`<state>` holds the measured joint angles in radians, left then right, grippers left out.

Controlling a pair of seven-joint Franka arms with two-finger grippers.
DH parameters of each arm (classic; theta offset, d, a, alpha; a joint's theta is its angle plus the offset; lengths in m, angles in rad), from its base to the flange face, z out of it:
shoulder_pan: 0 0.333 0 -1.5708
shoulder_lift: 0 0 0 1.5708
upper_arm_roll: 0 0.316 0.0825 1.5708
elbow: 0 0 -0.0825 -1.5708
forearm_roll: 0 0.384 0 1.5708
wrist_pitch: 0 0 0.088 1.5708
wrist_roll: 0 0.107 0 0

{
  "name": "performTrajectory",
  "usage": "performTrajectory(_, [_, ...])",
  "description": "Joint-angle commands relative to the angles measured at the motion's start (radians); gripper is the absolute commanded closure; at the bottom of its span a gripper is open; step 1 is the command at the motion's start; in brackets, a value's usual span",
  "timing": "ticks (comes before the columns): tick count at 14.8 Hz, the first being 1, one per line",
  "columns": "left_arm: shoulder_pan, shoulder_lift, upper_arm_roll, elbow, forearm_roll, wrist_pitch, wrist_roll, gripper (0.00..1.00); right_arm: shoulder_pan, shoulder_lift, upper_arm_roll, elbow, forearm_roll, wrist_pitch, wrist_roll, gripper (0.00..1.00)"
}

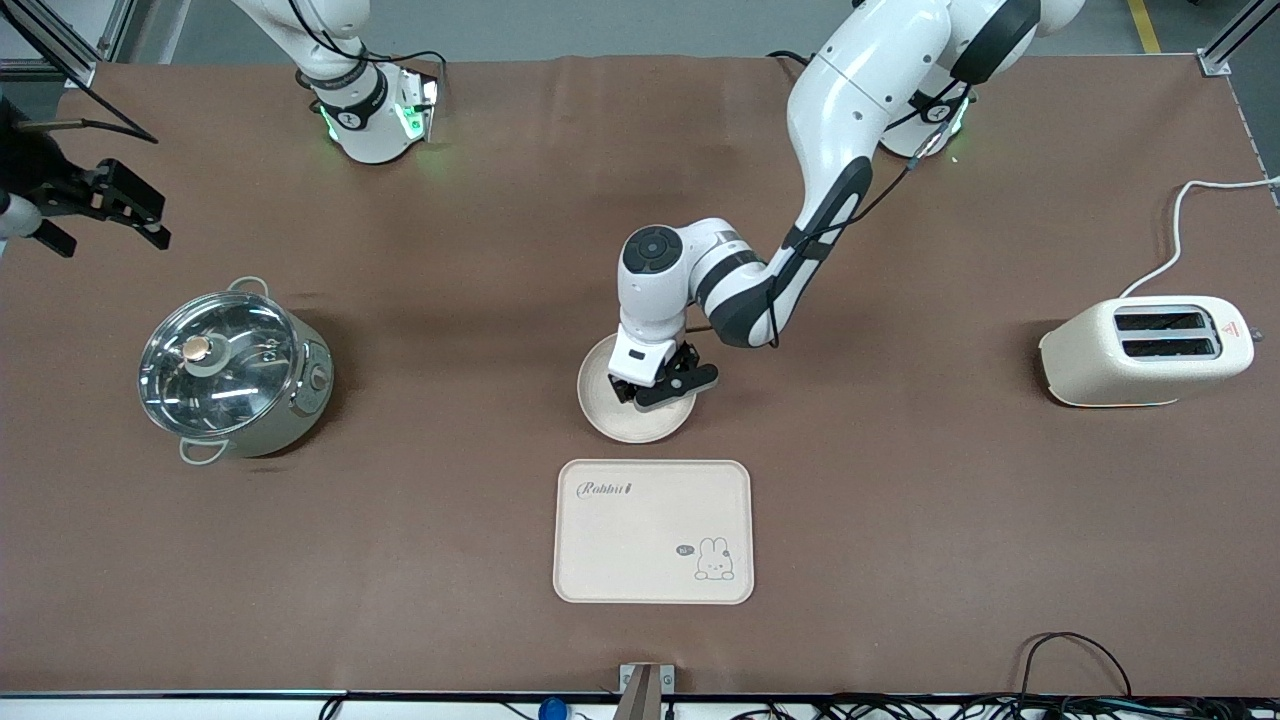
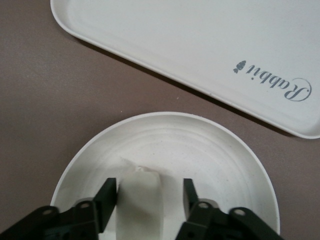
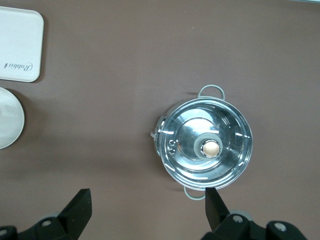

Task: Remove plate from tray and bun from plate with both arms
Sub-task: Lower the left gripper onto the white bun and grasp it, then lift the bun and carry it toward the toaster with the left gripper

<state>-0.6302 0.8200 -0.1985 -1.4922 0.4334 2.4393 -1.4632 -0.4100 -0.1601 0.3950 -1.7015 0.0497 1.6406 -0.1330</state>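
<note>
Lettering is the first thing to read: the rectangular cream tray (image 1: 653, 531) carries the word "Rabbit" in script at one corner and a small rabbit drawing with a tiny speech bubble at the corner diagonal to it (what the bubble says is too small to read). The toaster (image 1: 1146, 350), cream with two slots and a white cord, bears a small red warning triangle on top; it sits toward the left arm's end of the table.

The plate (image 1: 632, 393) lies flat on the brown table cover, just beside the tray and farther from the front camera than it. The left gripper (image 1: 655, 385) is down inside the plate. In the left wrist view its fingers (image 2: 106, 196) stand partly apart on either side of a pale cream bun (image 2: 140, 200) that rests on the plate's floor; one finger is against the bun and the other stands off it with a gap, so the bun is not clamped.

The right gripper (image 1: 125, 205) waits in the air over the table toward the right arm's end, jaws spread wide and holding nothing. Below it in the right wrist view stands a steel pot (image 3: 206, 148) with two loop handles and a glass lid with a round knob.
</note>
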Motion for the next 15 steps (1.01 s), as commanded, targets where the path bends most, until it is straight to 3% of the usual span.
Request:
performTrajectory(1, [-0.006, 0.002, 0.007, -0.016, 0.024, 0.064, -0.066, 0.73, 0.263, 0.010, -0.278, 0.023, -0.033, -0.016, 0.003, 0.00])
performTrajectory(2, [-0.008, 0.005, 0.008, -0.019, 0.025, 0.079, -0.072, 0.80, 0.276, 0.011, -0.324, 0.022, -0.031, -0.028, -0.013, 0.00])
performTrajectory(4, [-0.006, 0.004, 0.007, -0.019, 0.025, 0.083, -0.074, 1.00, 0.276, 0.014, -0.331, 0.026, -0.036, -0.044, -0.020, 0.00])
performTrajectory(9, [0.065, -0.054, -0.009, -0.003, 0.010, -0.020, 0.082, 1.00, 0.327, 0.044, -0.357, 0.072, -0.037, -0.047, -0.013, 0.00])
performTrajectory(11, [0.118, -0.076, -0.013, -0.002, -0.005, -0.025, 0.192, 1.00, 0.457, 0.045, -0.496, 0.072, -0.037, -0.047, -0.011, 0.00])
performTrajectory(12, [0.144, -0.079, -0.015, 0.009, -0.027, -0.025, 0.275, 1.00, 0.470, 0.047, -0.521, 0.071, -0.034, -0.047, -0.011, 0.00])
performTrajectory(15, [0.210, -0.067, -0.015, 0.023, -0.074, -0.014, 0.469, 1.00, 0.373, 0.076, -0.454, 0.075, -0.030, -0.041, -0.017, 0.00])
